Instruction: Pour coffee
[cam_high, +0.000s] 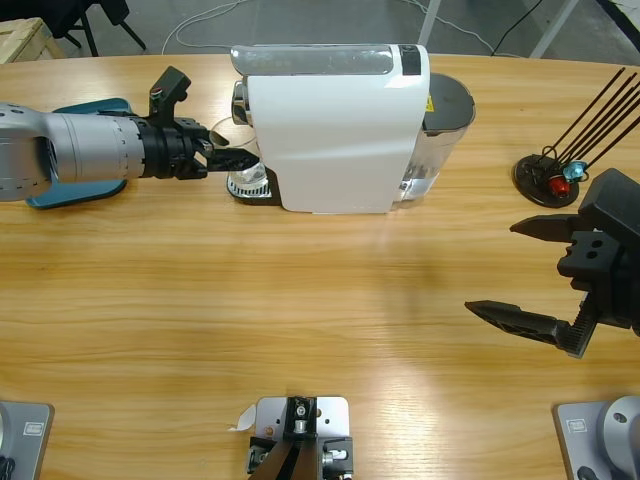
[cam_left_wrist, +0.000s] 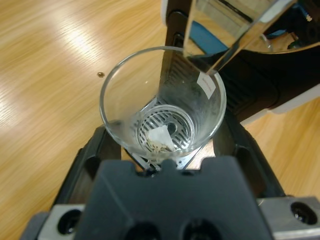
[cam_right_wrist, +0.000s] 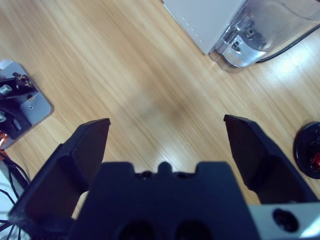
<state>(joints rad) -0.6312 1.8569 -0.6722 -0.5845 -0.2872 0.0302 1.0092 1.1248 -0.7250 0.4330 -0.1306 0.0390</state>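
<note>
Standing upright, mouth up, glass tumbler (cam_left_wrist: 162, 100) between left jaws.

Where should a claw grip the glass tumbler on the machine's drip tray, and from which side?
Grip the tumbler low on its round wall, coming in level from the side away from the coffee machine. It stands upright under the spout, so the top is blocked. The left claw is already there with a jaw on each side.
</note>
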